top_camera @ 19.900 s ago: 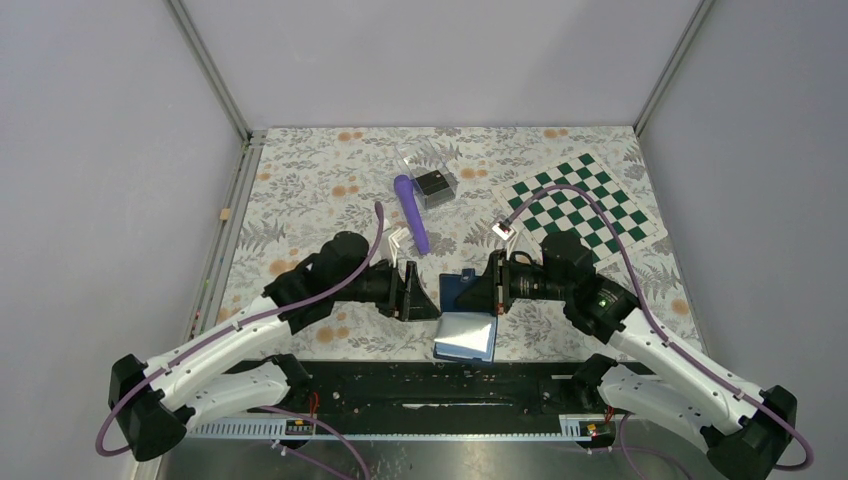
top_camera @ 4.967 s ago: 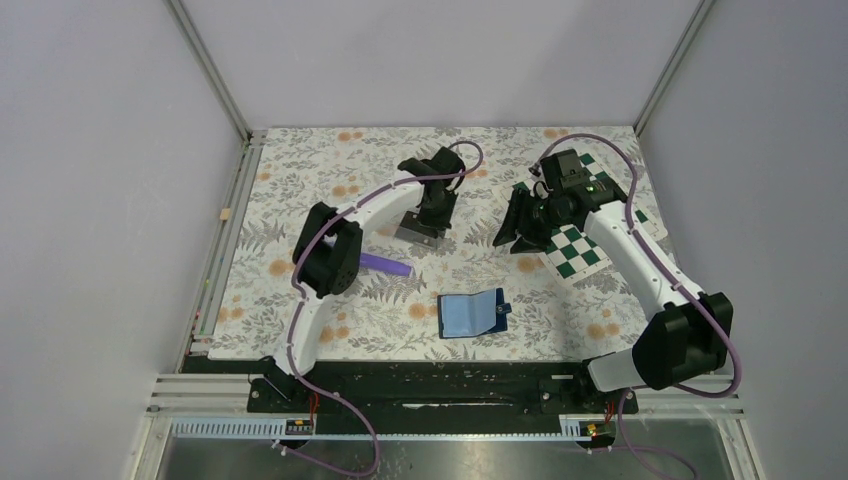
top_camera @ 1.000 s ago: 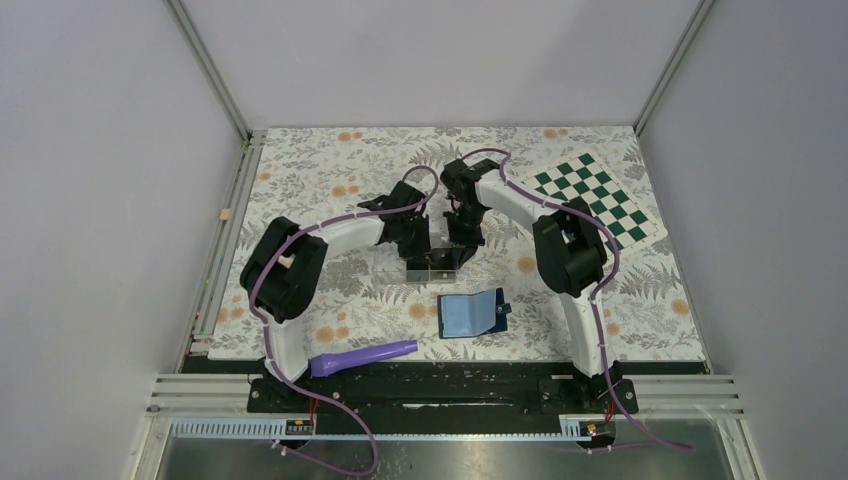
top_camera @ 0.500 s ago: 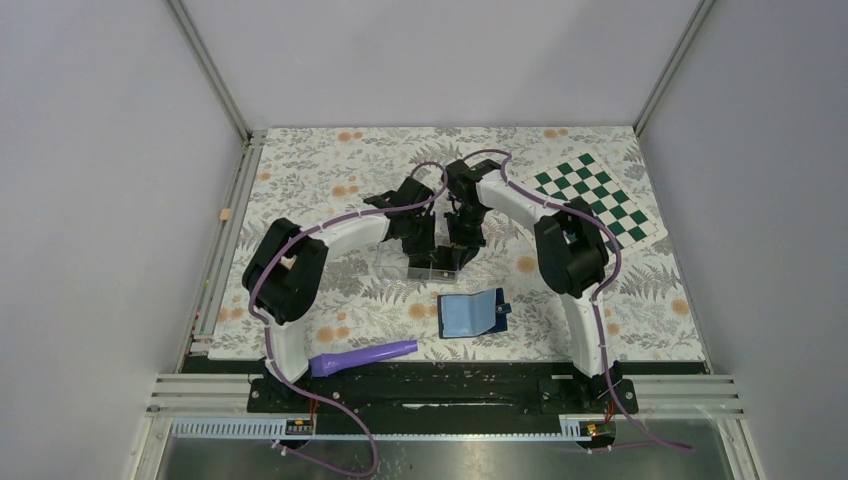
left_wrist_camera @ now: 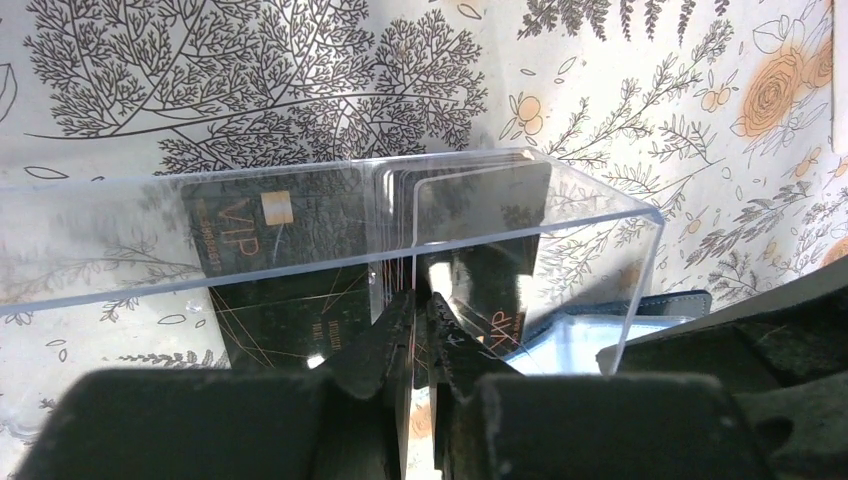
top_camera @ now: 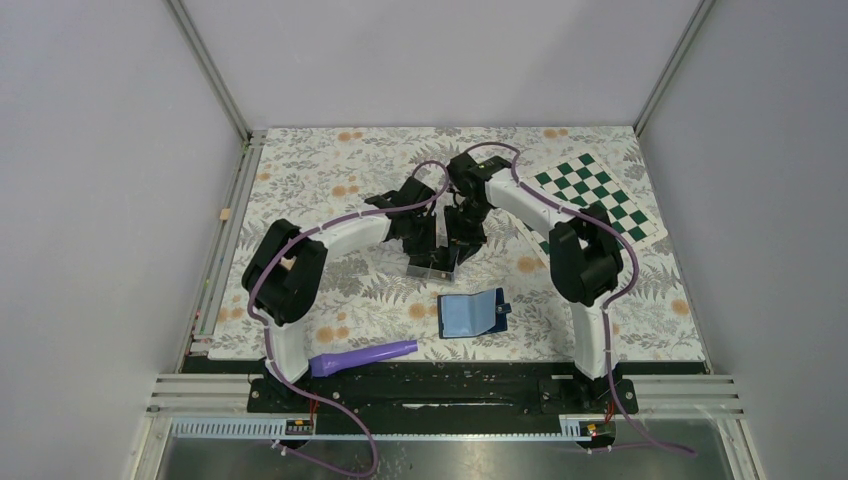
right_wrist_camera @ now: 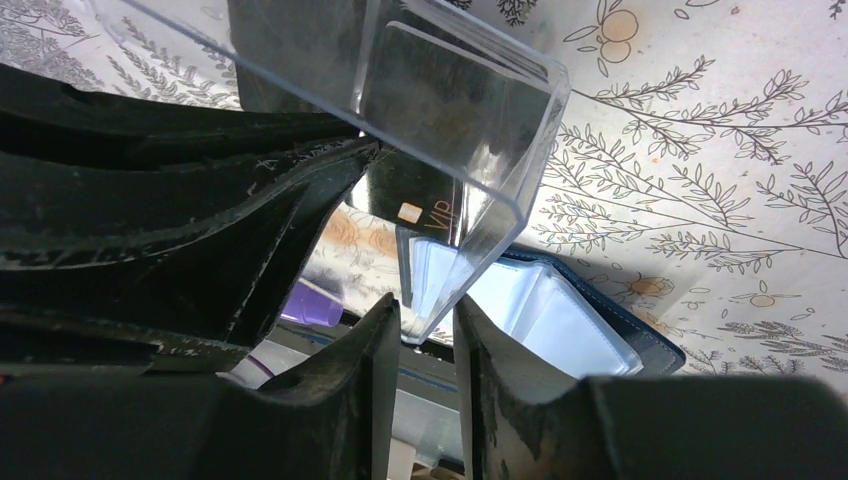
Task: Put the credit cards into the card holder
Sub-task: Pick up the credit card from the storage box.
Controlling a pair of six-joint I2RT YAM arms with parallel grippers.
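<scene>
Left tool (left_wrist_camera: 418,302) pinches sole clear box (left_wrist_camera: 596,262); right tool (right_wrist_camera: 428,318) narrow, astride its corner.

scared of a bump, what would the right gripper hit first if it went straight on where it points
Most likely the clear plastic box: its wall edge sits between the fingers of the right gripper, thin dark cards just beyond. Depth unclear.

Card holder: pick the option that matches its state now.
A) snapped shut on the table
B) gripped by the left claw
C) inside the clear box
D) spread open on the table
D: the card holder lies spread open, pale blue inside up, on the table, apart from the clear box.
</scene>
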